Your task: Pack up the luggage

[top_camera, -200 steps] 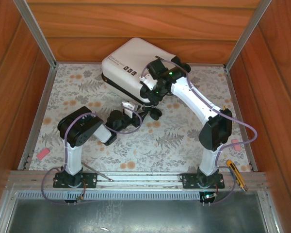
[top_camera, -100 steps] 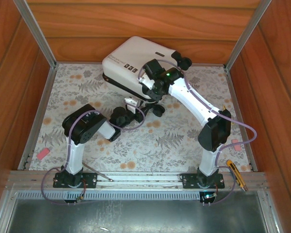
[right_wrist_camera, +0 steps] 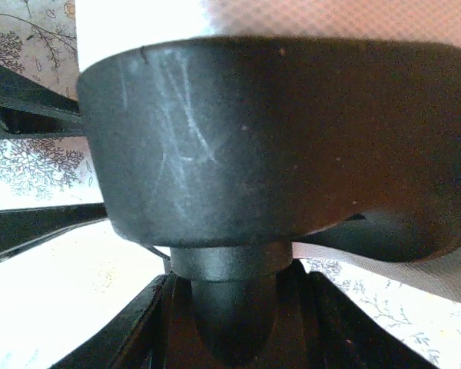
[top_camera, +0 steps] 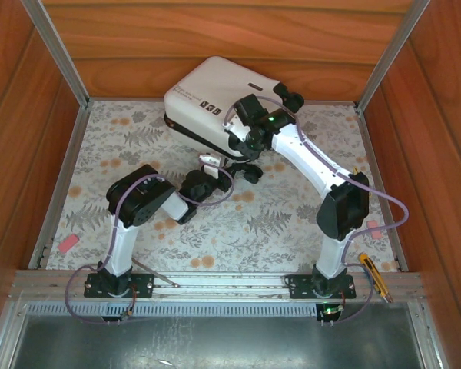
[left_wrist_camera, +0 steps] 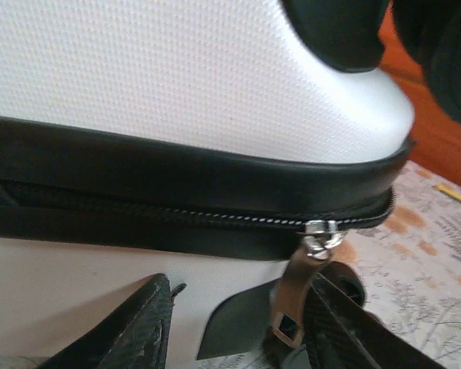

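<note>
So the table point(top_camera: 100, 154) has a floral cover on it and wooden walls round three sides. The luggage point(top_camera: 207, 96) is the big thing here: a white hard shell sitting at the far edge, roughly in the middle, tipped up at an angle with its black trim facing the arms.

The right gripper point(top_camera: 244, 150) is at the case's near right corner. In its wrist view the right gripper point(right_wrist_camera: 230, 330) is clenched on the luggage by one black wheel point(right_wrist_camera: 253, 138), the stem down between the fingers.

The left gripper point(top_camera: 217, 173) is low, right at the case's near side. Close up its jaws are spread apart, grasping nothing. The zipper pull point(left_wrist_camera: 296, 296) dangles between them, close to the right-hand finger, and I can't tell if it touches.

There's a yellow utility knife point(top_camera: 374, 275) at the near right corner, plus a pink scrap point(top_camera: 67, 243) by the left edge.
</note>
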`<action>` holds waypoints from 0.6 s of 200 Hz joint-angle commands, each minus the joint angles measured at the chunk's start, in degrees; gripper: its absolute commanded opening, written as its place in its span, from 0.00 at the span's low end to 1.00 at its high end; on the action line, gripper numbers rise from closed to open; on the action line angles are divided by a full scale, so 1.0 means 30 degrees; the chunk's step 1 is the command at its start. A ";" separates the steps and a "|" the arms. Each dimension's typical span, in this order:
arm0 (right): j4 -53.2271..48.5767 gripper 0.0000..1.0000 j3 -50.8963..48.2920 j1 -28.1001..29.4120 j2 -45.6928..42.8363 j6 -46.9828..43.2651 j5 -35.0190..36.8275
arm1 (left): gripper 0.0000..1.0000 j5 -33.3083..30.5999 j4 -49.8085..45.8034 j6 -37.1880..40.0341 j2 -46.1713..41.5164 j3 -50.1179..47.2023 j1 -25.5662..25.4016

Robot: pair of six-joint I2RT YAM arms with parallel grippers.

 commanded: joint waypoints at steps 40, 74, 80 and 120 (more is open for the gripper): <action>0.4301 0.00 -0.0519 -0.0080 -0.1193 0.1461 -0.2592 | 0.38 -0.2498 0.1020 0.0725 0.1278 0.2968 -0.1060; 0.4294 0.00 -0.0815 -0.0118 -0.1351 0.1850 -0.2871 | 0.37 -0.3121 0.1008 0.2232 0.0940 0.3484 -0.2058; 0.4322 0.00 -0.0898 -0.0143 -0.1383 0.1922 -0.2892 | 0.37 -0.3188 0.1020 0.2371 0.0886 0.3535 -0.2122; 0.4609 0.00 -0.1276 -0.0227 -0.1834 0.2345 -0.3582 | 0.23 -0.3838 0.1007 0.2308 0.0914 0.3883 -0.2131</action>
